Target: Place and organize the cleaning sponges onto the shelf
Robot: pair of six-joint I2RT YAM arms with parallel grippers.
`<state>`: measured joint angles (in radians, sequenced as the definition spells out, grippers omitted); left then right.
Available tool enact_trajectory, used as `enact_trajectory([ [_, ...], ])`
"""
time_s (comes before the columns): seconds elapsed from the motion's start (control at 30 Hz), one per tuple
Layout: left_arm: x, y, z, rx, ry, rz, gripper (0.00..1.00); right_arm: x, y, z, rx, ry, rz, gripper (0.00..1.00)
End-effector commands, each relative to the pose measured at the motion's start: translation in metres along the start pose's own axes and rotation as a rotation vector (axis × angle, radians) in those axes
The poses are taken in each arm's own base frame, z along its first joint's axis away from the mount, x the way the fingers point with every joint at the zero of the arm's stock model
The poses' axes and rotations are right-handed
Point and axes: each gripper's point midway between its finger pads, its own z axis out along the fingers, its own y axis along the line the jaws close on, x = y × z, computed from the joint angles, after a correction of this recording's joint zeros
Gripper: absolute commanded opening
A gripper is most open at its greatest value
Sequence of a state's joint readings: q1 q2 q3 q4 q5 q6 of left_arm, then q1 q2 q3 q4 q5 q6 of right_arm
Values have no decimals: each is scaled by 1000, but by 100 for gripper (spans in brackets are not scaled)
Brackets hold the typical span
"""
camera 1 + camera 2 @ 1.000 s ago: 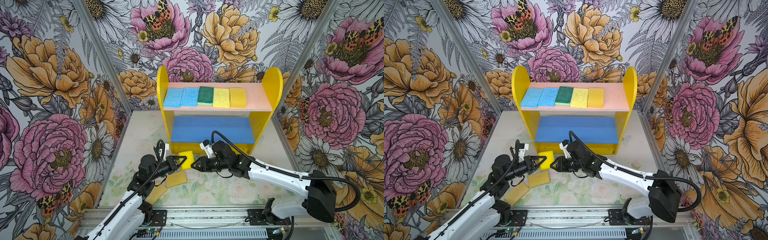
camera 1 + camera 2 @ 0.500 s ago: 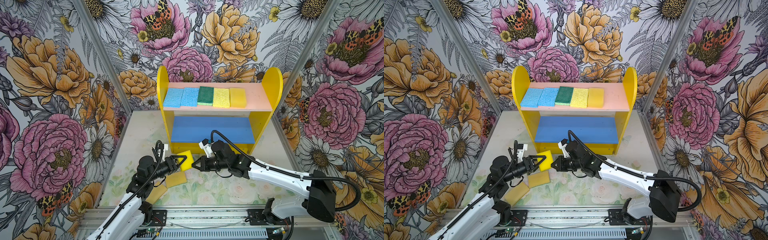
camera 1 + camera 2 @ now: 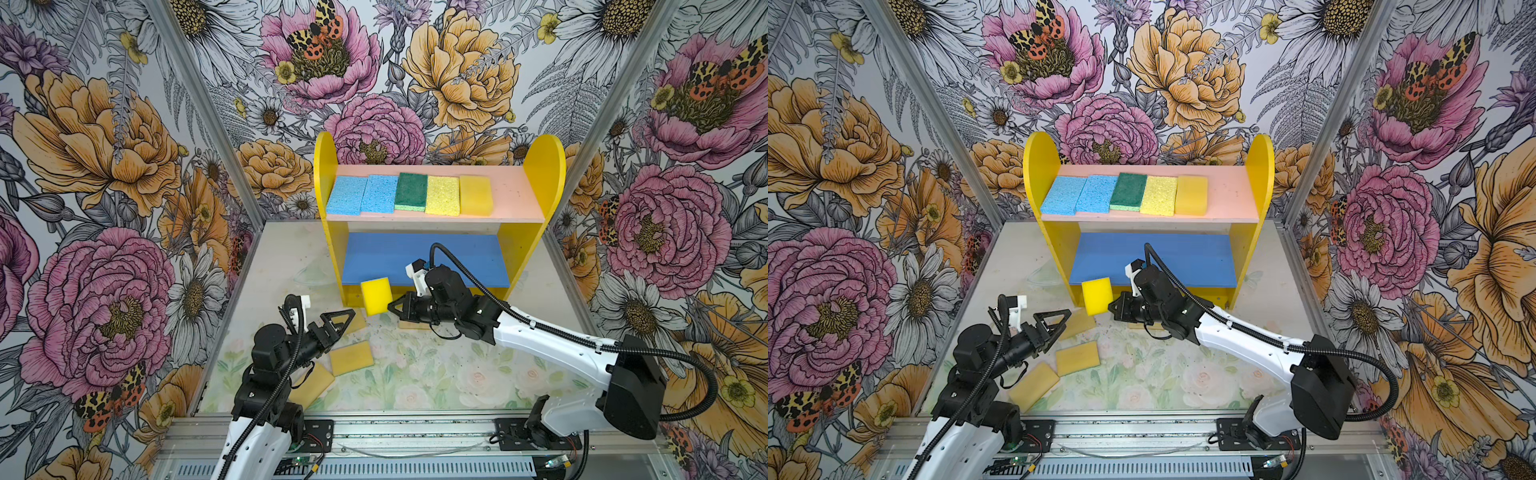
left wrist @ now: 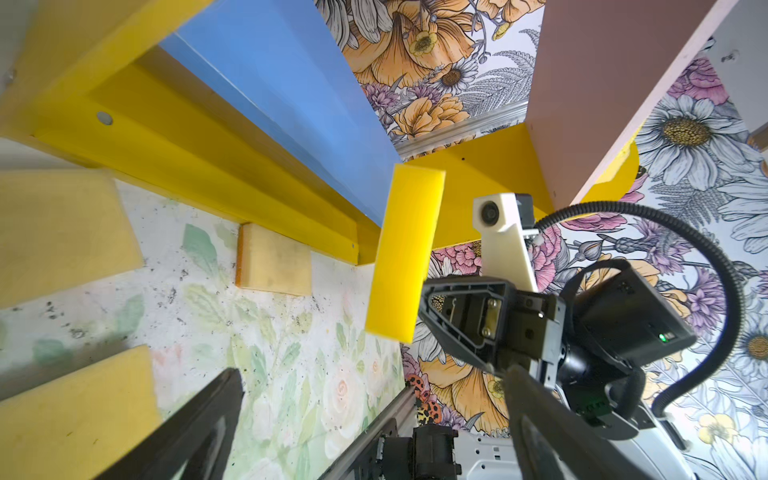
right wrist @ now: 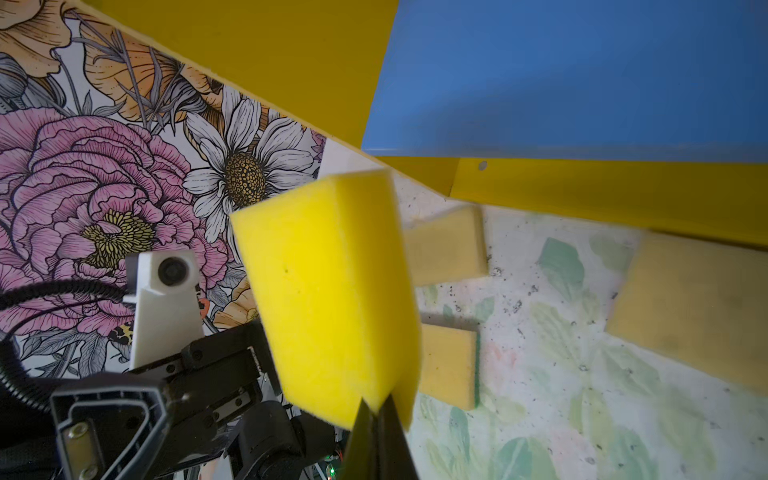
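My right gripper point(image 3: 390, 307) point(image 5: 376, 409) is shut on a corner of the small bright yellow sponge point(image 3: 376, 296) point(image 4: 405, 253) point(image 5: 328, 291). It holds the sponge upright above the table at the shelf's point(image 3: 536, 166) lower left front. My left gripper point(image 3: 343, 326) point(image 4: 372, 374) is open and empty, a short way left of that sponge. On the pink upper board point(image 3: 511, 199) lie two light blue sponges point(image 3: 347, 195), a dark green one point(image 3: 411, 191), a pale yellow one point(image 3: 442, 195) and a tan-yellow one point(image 3: 476, 195). The blue lower board point(image 3: 374, 253) is bare.
Tan sponges lie on the floral table: one point(image 3: 351, 357) in front of my left gripper, one point(image 3: 311, 384) beside the left arm, one point(image 3: 355, 322) partly under its fingers, one point(image 4: 274, 266) against the shelf's base under my right gripper. Papered walls close both sides; a metal rail point(image 3: 415, 432) runs along the front.
The left gripper opened, let go of the bright yellow sponge and drew back to the left. The right gripper shut on the sponge and now holds it alone.
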<state>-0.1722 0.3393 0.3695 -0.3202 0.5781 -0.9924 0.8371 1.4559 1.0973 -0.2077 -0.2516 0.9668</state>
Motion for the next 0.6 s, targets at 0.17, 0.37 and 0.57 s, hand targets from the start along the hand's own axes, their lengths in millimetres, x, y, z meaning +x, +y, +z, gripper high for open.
enact_trajectory([
  [0.17, -15, 42, -28, -269, -154, 17, 99, -62, -1, 22, 9, -134, 4, 0],
  [0.37, -26, 23, -40, -270, -201, 104, 99, -77, -7, 43, 11, -186, 27, 0],
  [0.57, -25, 9, -46, -279, -185, 166, 99, -87, -11, 61, -23, -241, 59, 0],
])
